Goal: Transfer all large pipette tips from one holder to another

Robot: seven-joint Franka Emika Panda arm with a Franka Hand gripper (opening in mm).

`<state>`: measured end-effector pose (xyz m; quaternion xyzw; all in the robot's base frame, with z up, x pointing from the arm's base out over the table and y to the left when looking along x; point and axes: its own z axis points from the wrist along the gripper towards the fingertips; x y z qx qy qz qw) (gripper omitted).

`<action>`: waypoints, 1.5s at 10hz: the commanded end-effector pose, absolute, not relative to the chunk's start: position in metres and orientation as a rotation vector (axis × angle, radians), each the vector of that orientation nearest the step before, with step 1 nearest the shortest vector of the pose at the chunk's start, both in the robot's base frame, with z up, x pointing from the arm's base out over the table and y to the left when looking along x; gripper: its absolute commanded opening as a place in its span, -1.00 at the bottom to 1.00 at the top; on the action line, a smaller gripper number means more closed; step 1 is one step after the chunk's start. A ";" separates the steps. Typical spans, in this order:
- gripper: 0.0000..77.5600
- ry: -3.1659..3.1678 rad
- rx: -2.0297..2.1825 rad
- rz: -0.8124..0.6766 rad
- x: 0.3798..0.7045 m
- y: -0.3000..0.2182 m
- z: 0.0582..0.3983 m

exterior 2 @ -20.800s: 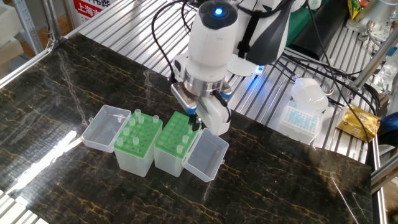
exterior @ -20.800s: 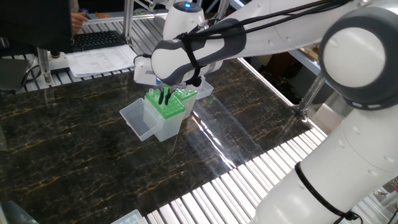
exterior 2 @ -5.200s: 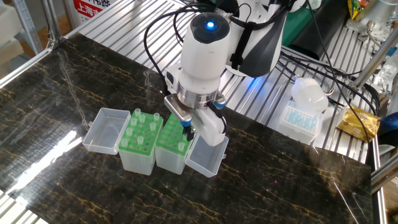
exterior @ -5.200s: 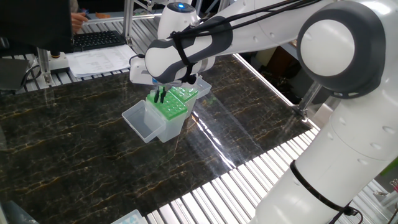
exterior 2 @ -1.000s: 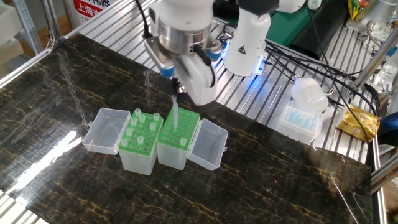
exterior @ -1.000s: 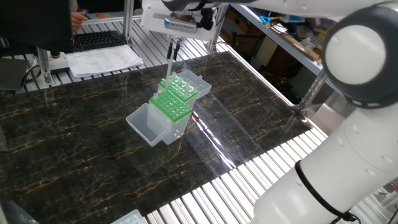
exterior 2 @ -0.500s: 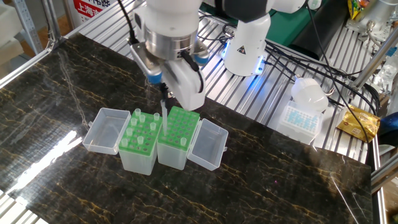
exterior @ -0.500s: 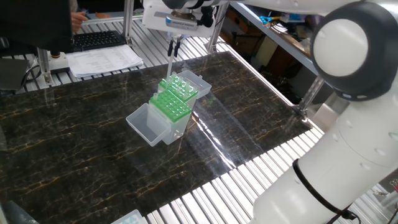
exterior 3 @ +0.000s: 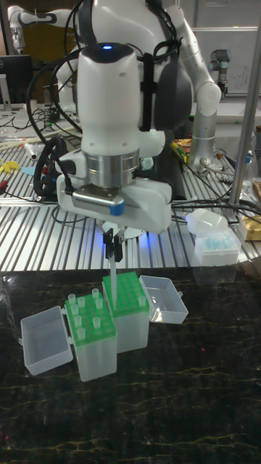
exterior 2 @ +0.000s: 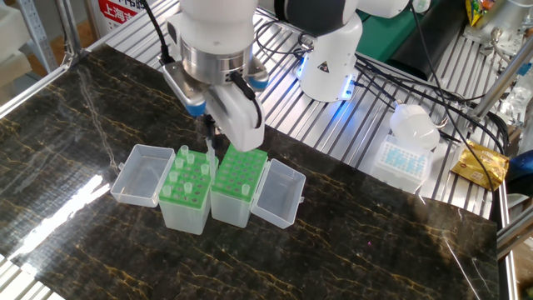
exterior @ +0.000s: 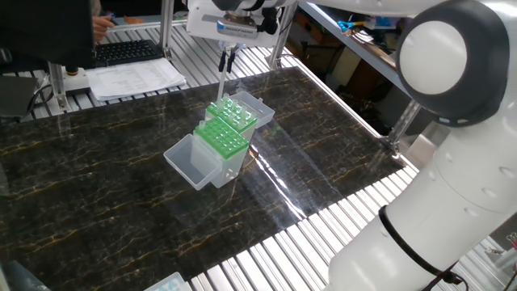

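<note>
Above the dark marbled counter [exterior 2: 375,242], a Franka arm is holding one of the large pipette tips [exterior 3: 113,278] in the air, the tip hanging point-down from the gripper [exterior 3: 111,248], whose two fingers are pinching its collar. Below it, two green-topped holders are standing side by side, touching, each with a clear hinged lid lying open to its outer side. The nearer holder [exterior 2: 183,193] is carrying a scatter of pale tips standing in its holes, their collars showing above the plate in both the tall view and the other fixed view. Its neighbour [exterior 2: 236,185] is showing mostly bare holes, with at least one collar visible at a front corner; the exact count in either rack cannot be read. Judging by that, the transfer appears well under way but not finished, with the held tip yet to be seated and a little more to be moved. The arm is reaching in from the metal slatted bench behind the counter, its wrist pointing straight down and the carried tip hovering clear of both racks, roughly over the seam between them, slightly toward the fuller holder.
</note>
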<state>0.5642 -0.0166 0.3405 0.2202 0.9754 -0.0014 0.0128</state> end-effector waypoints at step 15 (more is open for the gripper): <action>-0.97 3.043 0.593 -0.006 0.571 -0.041 0.332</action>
